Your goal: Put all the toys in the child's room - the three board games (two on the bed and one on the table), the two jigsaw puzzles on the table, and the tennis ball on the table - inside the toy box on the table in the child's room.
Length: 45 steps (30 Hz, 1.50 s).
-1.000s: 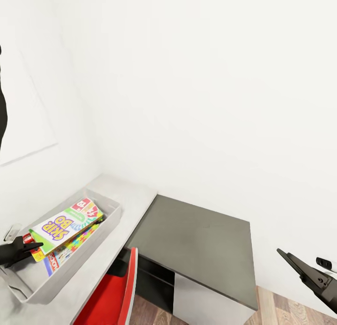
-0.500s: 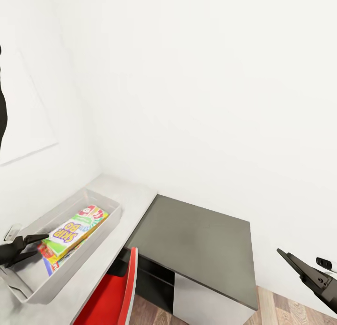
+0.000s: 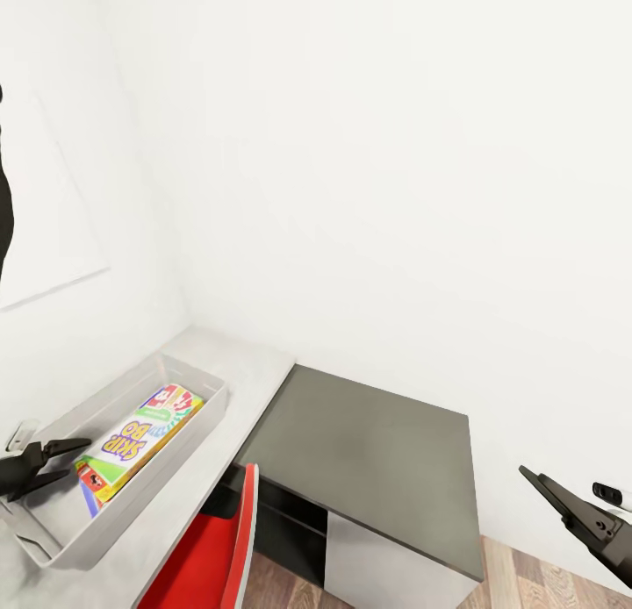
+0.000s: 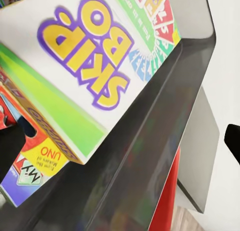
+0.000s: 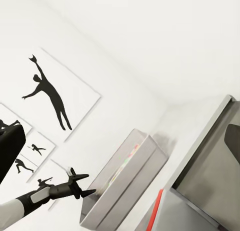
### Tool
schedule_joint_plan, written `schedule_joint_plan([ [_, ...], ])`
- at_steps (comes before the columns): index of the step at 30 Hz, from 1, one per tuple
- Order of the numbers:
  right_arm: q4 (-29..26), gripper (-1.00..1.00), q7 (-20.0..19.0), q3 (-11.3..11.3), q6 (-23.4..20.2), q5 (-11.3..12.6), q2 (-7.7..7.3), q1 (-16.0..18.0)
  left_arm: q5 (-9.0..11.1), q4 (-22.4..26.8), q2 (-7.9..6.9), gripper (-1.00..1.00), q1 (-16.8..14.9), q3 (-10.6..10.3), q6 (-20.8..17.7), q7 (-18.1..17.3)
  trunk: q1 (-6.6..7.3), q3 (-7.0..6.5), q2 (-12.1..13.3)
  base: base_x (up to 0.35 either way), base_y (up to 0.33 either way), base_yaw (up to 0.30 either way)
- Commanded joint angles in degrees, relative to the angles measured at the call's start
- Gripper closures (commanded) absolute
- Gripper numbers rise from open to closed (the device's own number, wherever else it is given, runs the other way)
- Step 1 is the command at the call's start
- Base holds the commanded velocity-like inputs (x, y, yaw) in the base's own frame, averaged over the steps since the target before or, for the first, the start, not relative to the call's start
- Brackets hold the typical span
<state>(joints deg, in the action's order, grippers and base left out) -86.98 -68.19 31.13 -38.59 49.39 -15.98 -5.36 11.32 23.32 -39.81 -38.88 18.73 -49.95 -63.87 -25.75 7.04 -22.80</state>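
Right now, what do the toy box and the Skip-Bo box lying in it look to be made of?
The toy box looks like moulded plastic: plain light grey, matte, with a thick rounded rim and flared walls. The Skip-Bo box looks like printed cardboard: flat faces, sharp folded edges, bright lettering with a slight sheen. Both are renders, so this is from looks alone.

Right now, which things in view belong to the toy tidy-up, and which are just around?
Job:
toy box on the table
Skip-Bo game lying inside
Uno box beneath it
left gripper, open

Just around:
red chair
side cabinet
wall pictures
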Motion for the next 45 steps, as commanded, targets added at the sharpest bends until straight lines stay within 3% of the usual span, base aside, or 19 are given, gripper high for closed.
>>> schedule_joint_plan([
  [1,-0.03,-1.00,0.08,-0.01,-0.44,0.37,-0.02,-0.01,0.08,-0.03,0.00,-1.00,-0.06,0.08,-0.33,-0.10,-0.04,0.11,-0.12,0.000,0.000,0.000],
  [14,-0.03,-1.00,-0.05,-0.01,-0.43,0.34,-0.03,-0.01,0.28,0.07,-0.16,-1.00,-0.06,0.36,-0.23,-1.83,-0.04,0.11,-0.12,0.000,0.000,0.000],
  [19,-0.05,-1.00,-0.08,-0.01,-0.43,0.30,0.03,-0.01,0.29,0.29,-0.18,-1.00,-0.06,1.02,-0.19,-6.38,-0.04,0.11,-0.12,0.000,0.000,0.000],
  [23,-0.09,-1.00,-0.09,-0.01,-0.42,0.28,0.15,-0.01,0.28,0.65,-0.13,-1.00,-0.11,1.51,0.05,-13.26,-0.04,0.11,-0.12,0.000,0.000,0.000],
  [28,-0.11,-1.00,-0.10,-0.01,-0.36,0.25,0.22,-0.01,0.28,2.93,0.13,-1.00,-0.14,1.68,1.21,-18.49,-0.04,0.11,-0.12,0.000,0.000,0.000],
  [38,-0.12,-1.00,-0.17,-0.01,-0.08,0.19,0.36,-0.01,0.21,7.21,0.48,-1.00,-0.14,1.58,1.77,-26.13,-0.04,0.11,-0.12,0.000,0.000,0.000],
  [45,-0.14,-1.00,-0.25,-0.01,0.06,0.19,0.41,-0.01,0.27,7.84,0.51,-1.00,-0.15,1.51,2.64,-26.13,-0.04,-0.02,-0.12,0.000,0.000,0.000],
])
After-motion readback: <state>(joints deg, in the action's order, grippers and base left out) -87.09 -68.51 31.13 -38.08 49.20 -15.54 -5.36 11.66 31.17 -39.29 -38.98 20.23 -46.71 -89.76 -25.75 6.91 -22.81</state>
